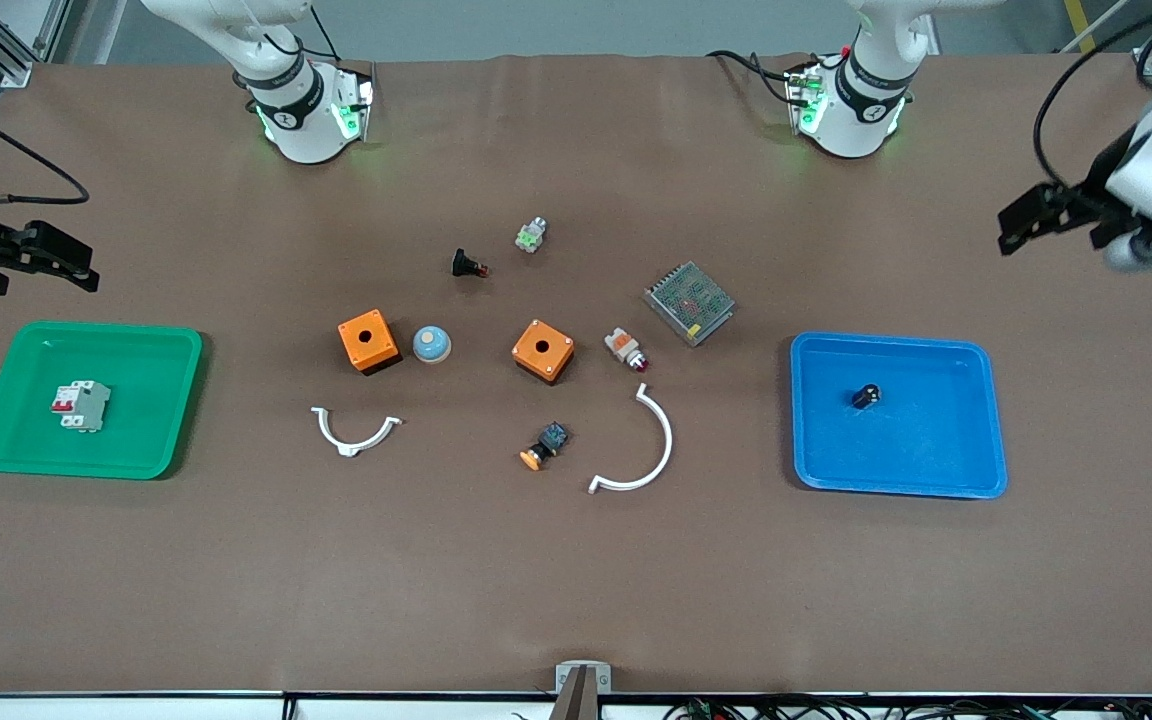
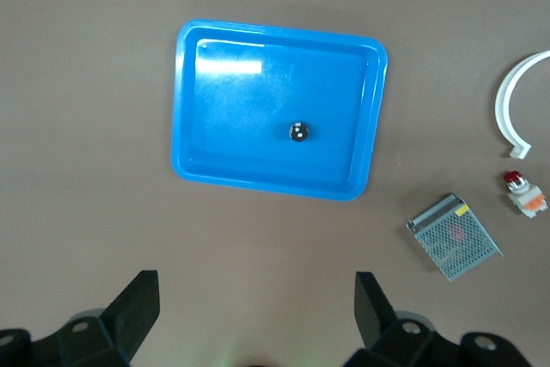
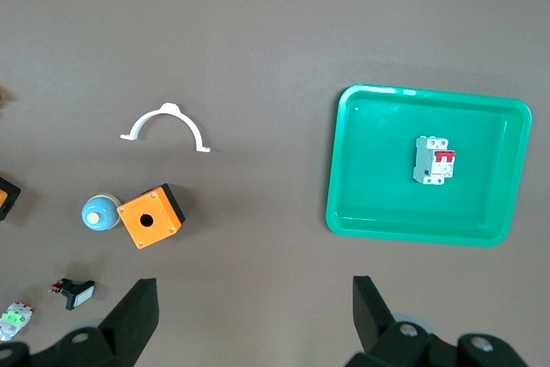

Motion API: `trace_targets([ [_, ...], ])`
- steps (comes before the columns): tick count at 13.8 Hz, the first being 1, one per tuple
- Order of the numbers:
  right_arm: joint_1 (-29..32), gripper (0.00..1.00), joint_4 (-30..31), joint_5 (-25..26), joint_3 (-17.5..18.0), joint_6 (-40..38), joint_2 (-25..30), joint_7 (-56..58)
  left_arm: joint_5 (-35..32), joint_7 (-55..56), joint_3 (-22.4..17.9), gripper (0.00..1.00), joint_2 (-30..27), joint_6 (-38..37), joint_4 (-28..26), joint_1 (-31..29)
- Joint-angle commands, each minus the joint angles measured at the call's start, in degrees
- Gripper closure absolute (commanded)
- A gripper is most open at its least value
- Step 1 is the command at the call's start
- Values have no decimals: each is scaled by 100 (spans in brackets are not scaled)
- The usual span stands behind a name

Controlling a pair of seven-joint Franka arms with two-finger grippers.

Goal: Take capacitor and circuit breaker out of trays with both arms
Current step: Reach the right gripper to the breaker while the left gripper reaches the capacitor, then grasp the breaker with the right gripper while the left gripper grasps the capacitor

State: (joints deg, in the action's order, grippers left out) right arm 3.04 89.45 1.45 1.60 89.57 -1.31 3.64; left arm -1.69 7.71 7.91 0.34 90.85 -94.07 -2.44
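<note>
The capacitor (image 1: 867, 396), a tiny black cylinder, lies in the blue tray (image 1: 976, 470) at the left arm's end of the table. It also shows in the left wrist view (image 2: 299, 131), inside the tray (image 2: 193, 83). The breaker (image 1: 81, 405), a light-grey block with red levers, lies in the green tray (image 1: 151, 450) at the right arm's end. It also shows in the right wrist view (image 3: 435, 160). My left gripper (image 1: 1036, 218) hangs open and empty, high over the table's edge by the blue tray. My right gripper (image 1: 61, 262) hangs open and empty, high over the table by the green tray (image 3: 344, 212).
Between the trays lie two orange boxes (image 1: 368, 340) (image 1: 543, 350), a blue dome (image 1: 431, 344), a black part with red tip (image 1: 469, 265), a green-white part (image 1: 532, 235), a mesh-covered box (image 1: 690, 302), a white-and-orange lamp (image 1: 626, 349), an orange-capped button (image 1: 545, 446) and two white curved clips (image 1: 354, 432) (image 1: 641, 450).
</note>
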Motion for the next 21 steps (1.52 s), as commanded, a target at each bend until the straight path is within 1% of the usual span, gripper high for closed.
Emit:
trace_targets([
  [1,-5,0,46,-57,-10,-1,105,-30,-104,-50,9,0,440,816,-433,-11],
  [3,21,0,55,-57,-10,8,96,-21,-104,-50,18,0,519,1765,-1110,-107],
  [6,196,0,64,5,-45,95,-140,67,-95,-6,18,0,896,2637,-1613,-134],
  [8,451,0,81,48,-54,244,-447,451,-77,64,27,8,1300,2910,-1667,-126],
  [9,617,0,99,84,-54,402,-649,741,-77,82,27,10,1406,3164,-1797,-134],
  [12,1048,0,99,93,-46,1025,-1492,1129,-69,91,27,20,1670,4069,-2254,-134],
  [14,1347,0,99,93,-45,1666,-2063,1585,-51,91,35,23,1846,4440,-2370,-126],
  [16,1672,0,90,93,-54,2308,-2521,2104,-42,126,44,25,2013,4651,-2440,-117],
  [18,1927,0,90,110,-54,2792,-2829,2456,-42,126,44,27,2128,4818,-2510,-108],
  [19,2015,0,90,128,-54,2968,-2961,2736,-42,126,53,29,2172,4906,-2537,-117],
  [21,2279,0,90,102,-46,3145,-3190,3002,-42,126,53,30,2321,5100,-2563,-108],
])
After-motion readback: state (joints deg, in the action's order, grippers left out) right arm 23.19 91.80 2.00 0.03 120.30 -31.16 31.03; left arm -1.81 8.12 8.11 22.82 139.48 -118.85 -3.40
